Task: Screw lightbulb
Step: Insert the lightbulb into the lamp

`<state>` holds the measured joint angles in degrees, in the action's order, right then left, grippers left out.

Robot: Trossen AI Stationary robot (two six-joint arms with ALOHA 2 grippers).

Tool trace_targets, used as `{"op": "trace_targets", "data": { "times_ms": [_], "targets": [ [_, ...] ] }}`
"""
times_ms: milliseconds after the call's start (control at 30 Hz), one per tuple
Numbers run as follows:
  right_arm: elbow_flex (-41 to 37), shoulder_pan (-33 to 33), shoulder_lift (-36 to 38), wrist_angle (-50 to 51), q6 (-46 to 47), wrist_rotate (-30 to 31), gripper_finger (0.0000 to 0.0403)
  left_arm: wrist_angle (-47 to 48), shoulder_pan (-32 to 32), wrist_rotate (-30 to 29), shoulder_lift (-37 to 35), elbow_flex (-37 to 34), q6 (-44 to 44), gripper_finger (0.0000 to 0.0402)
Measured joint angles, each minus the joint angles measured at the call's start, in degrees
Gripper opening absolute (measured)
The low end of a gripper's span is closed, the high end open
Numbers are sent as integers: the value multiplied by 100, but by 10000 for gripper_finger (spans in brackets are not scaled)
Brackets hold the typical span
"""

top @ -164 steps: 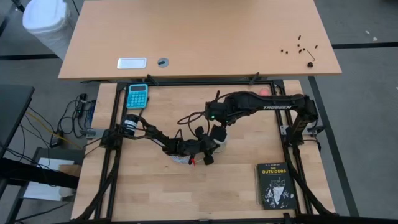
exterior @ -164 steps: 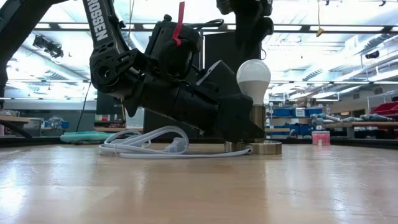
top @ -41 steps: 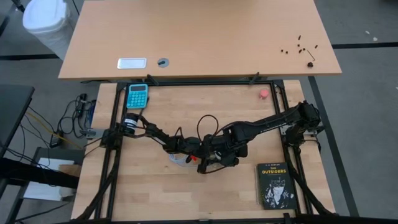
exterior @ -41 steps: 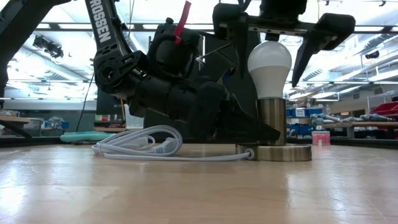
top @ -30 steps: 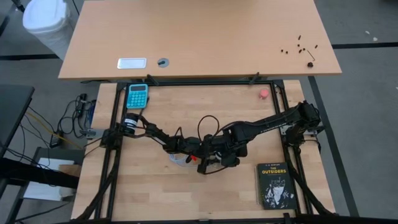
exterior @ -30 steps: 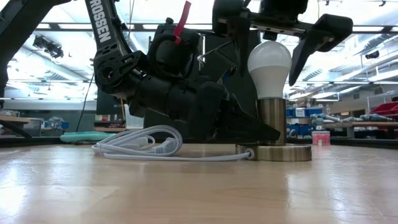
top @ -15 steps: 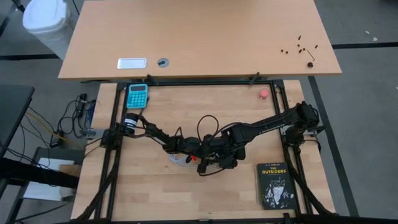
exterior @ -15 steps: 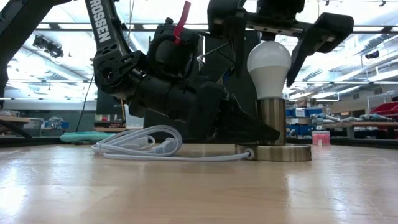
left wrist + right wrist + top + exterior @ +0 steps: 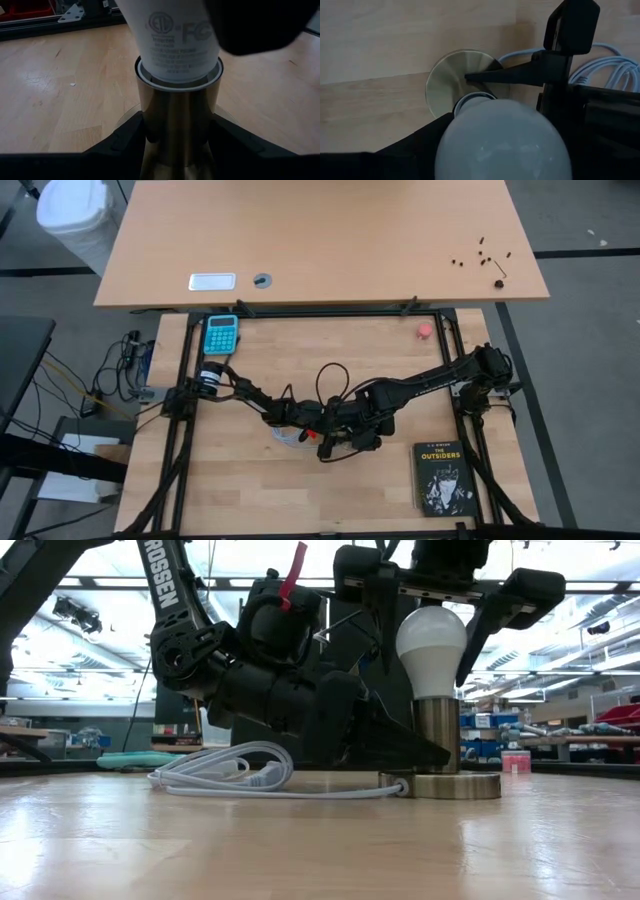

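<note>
The white frosted lightbulb (image 9: 431,640) stands upright with its neck in a brass socket (image 9: 437,735) on a round base (image 9: 450,785). The bulb also shows in the right wrist view (image 9: 502,140). My left gripper (image 9: 400,750) reaches in low from the table's left and is shut on the socket. My right gripper (image 9: 425,665) hangs over the bulb, pointing down, part shut, with one finger on each side of the bulb. In the high view my right gripper (image 9: 355,435) hides the bulb. My left gripper pinches the socket's brass stem (image 9: 175,125) between its two fingers, just above the round base. The fingers (image 9: 125,137) come in nearly level from the table's left. The socket stands upright on the table. My right gripper: I cannot tell whether its fingers (image 9: 385,625) touch the bulb.
The socket's white cord (image 9: 225,775) lies coiled on the table behind my left gripper. A black book (image 9: 441,477) lies near the front right. A teal calculator (image 9: 221,333) and a small pink-red round object (image 9: 425,330) lie near the far edge.
My right gripper has moved across to the bulb and come down over it. The bulb, the socket and my left gripper have shifted together.
</note>
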<state>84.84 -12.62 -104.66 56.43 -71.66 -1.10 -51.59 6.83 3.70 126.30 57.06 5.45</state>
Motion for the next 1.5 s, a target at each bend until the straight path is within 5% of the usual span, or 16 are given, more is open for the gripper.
{"op": "trace_targets", "data": {
  "times_ms": [1500],
  "targets": [
    [0, 2, -22, 10, 665, -163, 308, 3, 0, -11, 0, 2, -15, 195]
  ]
}}
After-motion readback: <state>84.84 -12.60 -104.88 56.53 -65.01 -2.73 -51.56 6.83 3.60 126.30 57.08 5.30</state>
